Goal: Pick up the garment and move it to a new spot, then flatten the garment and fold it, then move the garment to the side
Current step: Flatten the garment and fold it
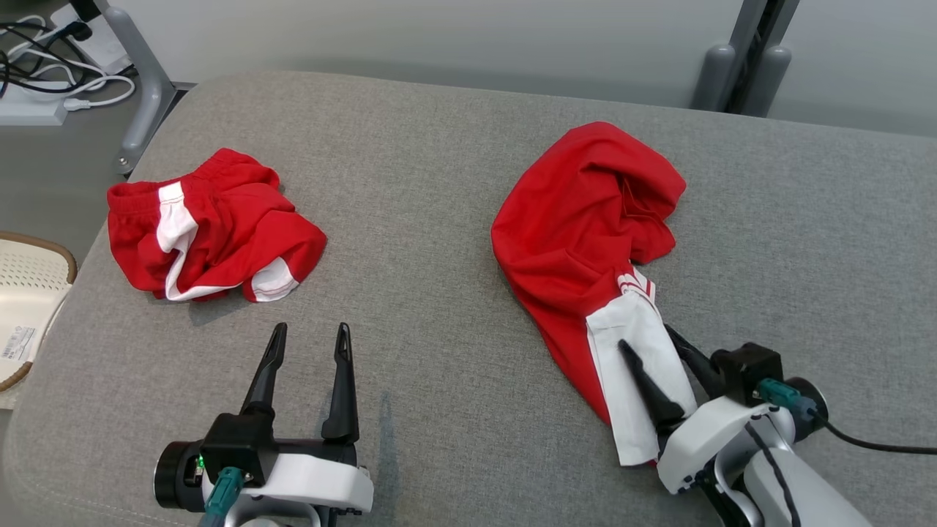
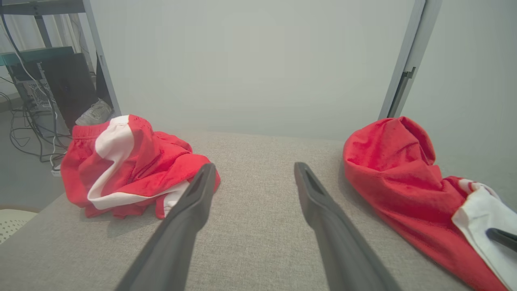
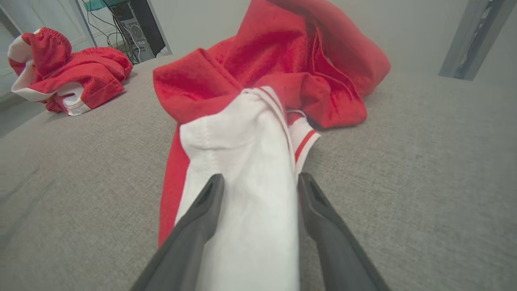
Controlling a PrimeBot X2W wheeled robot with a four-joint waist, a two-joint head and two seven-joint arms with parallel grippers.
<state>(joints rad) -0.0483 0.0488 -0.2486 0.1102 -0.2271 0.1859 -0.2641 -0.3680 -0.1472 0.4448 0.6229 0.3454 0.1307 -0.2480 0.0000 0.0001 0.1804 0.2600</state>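
Note:
A red garment [image 1: 585, 219] with a white end strip [image 1: 644, 366] lies crumpled on the right half of the grey padded surface [image 1: 439, 183]. My right gripper [image 1: 646, 337] is open, with one finger on each side of that white strip, low over the cloth. The right wrist view shows the white strip [image 3: 246, 169] running between the spread fingers of the right gripper [image 3: 260, 178]. My left gripper [image 1: 310, 328] is open over bare surface near the front, holding nothing. From the left wrist, the left gripper [image 2: 254, 165] points between the two garments, and the red garment [image 2: 396, 173] lies to the right.
A second red and white garment [image 1: 212, 227] lies bunched at the left, also seen from the left wrist [image 2: 129, 165] and the right wrist [image 3: 64, 68]. A pale basket [image 1: 29, 293] sits off the left edge. Cables [image 1: 44, 66] and a metal leg [image 1: 143, 80] stand behind.

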